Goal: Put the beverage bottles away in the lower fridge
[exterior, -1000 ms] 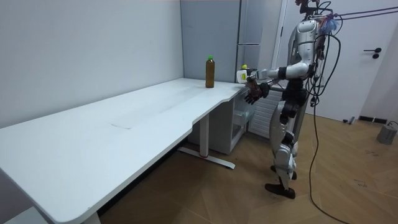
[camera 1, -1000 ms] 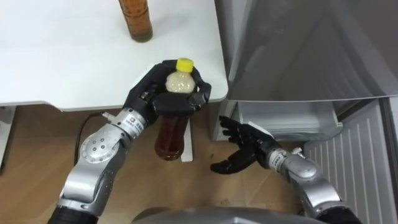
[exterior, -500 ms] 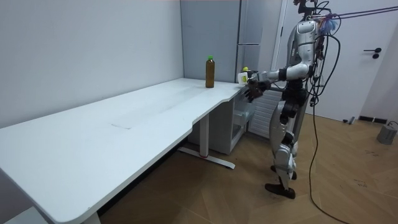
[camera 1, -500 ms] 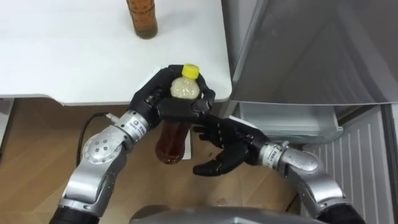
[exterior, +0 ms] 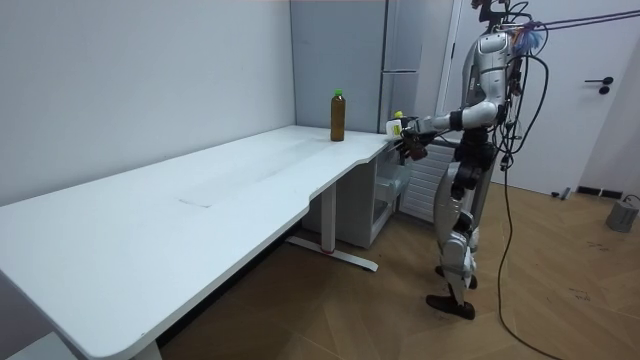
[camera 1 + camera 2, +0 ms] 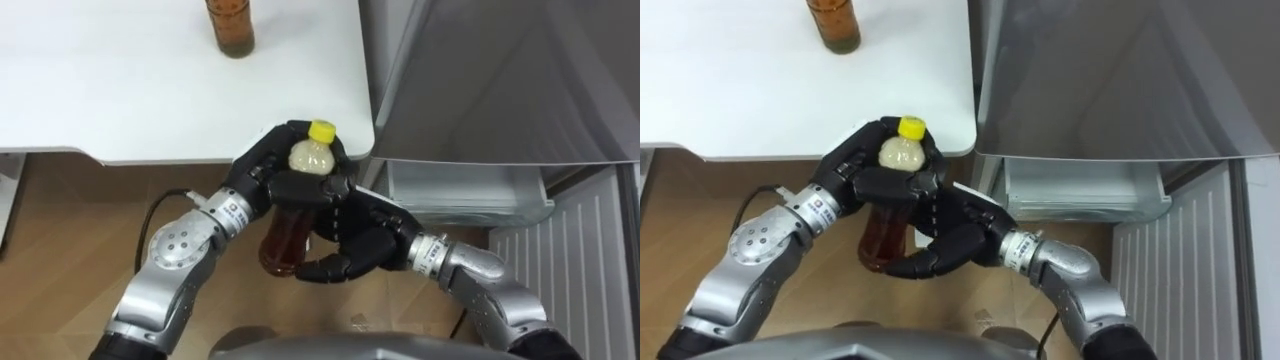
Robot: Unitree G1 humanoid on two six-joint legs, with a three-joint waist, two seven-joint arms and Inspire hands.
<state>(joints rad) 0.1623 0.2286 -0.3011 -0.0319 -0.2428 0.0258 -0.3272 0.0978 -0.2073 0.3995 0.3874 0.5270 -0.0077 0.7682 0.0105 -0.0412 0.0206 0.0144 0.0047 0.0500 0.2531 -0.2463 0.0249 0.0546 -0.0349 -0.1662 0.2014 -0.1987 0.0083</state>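
We see the left hand curled round the yellow-capped brown drink bottle [image 6: 282, 246], hiding its middle, and the right hand open beside it.

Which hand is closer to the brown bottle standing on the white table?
Left. The left hand, gripping the yellow-capped brown bottle, is just off the white table corner, near the standing brown bottle. The right hand is farther back, against the held bottle's lower part.

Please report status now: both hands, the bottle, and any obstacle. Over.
Left hand gripping yellow-capped bottle near top. Right hand open at its lower body. Lower fridge compartment open, path looks clear.
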